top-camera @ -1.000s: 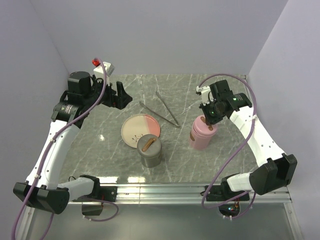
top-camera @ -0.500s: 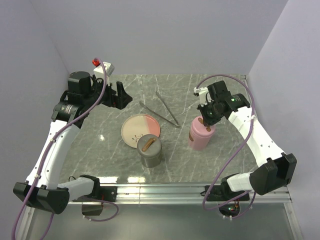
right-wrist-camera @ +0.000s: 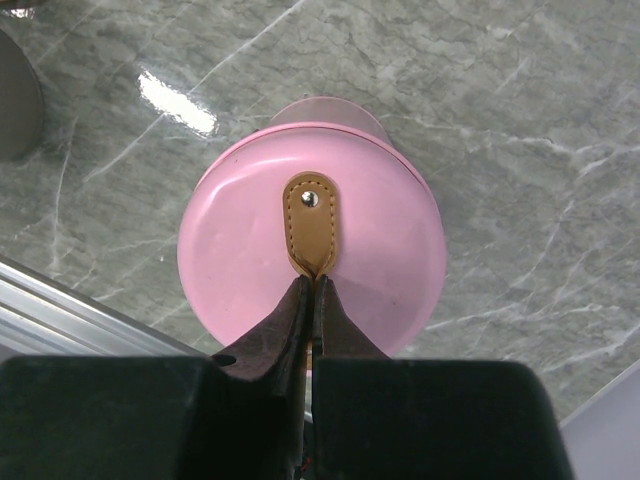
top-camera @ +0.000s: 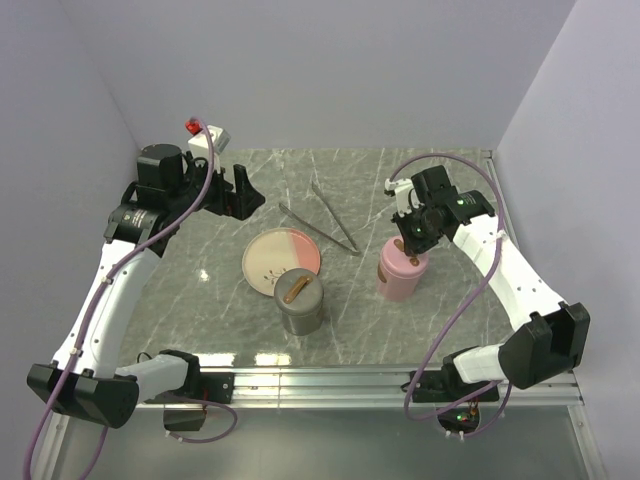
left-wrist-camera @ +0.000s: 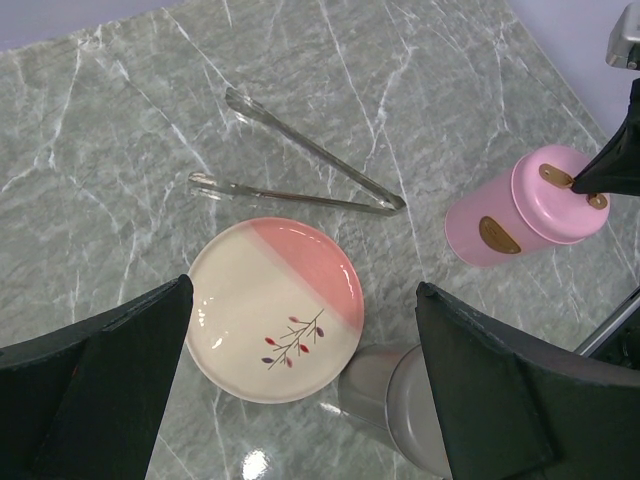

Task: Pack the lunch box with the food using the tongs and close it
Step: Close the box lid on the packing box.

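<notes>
The right claw has been shifted slightly left, pinched shut on the strap of the pink lunch box. The left claw is held wide open, empty. The tongs are laid on the counter behind the plate, with a grey pot at its near edge.

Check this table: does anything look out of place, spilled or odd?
Nothing spilled or broken. Oddly, the round cream-and-pink plate is bare, no food in view, and the slim silver metal tongs lie untouched beside it.
</notes>
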You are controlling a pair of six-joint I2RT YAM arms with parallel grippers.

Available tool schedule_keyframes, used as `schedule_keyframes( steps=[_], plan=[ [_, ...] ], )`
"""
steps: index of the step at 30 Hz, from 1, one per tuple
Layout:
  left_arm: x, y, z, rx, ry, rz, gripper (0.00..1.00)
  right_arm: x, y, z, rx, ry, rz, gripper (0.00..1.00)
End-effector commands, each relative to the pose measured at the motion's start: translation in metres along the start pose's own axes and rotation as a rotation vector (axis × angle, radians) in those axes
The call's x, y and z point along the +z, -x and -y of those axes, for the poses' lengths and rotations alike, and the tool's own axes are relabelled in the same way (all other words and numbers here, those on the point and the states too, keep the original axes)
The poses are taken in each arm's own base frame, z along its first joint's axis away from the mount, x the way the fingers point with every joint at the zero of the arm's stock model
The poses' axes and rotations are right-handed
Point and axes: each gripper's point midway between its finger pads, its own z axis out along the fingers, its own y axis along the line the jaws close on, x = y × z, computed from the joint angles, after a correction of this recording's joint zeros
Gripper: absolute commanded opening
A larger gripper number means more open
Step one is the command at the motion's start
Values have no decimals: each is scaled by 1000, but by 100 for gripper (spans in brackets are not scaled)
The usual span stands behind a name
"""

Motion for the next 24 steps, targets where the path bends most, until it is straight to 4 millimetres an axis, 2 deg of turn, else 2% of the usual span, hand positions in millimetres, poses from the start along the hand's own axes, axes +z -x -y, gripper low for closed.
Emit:
schedule_keyframes(
  steps=[1,9,12,13,16,24],
  plan=[
    [-2,8,2,13,-7,31,100,14,-10,-7,1,25,-36,0],
    [-1,6,2,11,-9,23,99,16,-14,-17,-12,89,-56,0],
    [-1,5,5,2,-21,20,99,7,-6,-23,-13,117,-26,11],
    [-1,5,5,0,-24,18,99,2,-1,-23,-12,120,-6,18],
    [0,7,5,0,-26,18,99,-9,9,-26,-17,133,29,26],
    [1,7,5,0,-30,14,99,-42,34,-25,12,169,150,38]
  ],
)
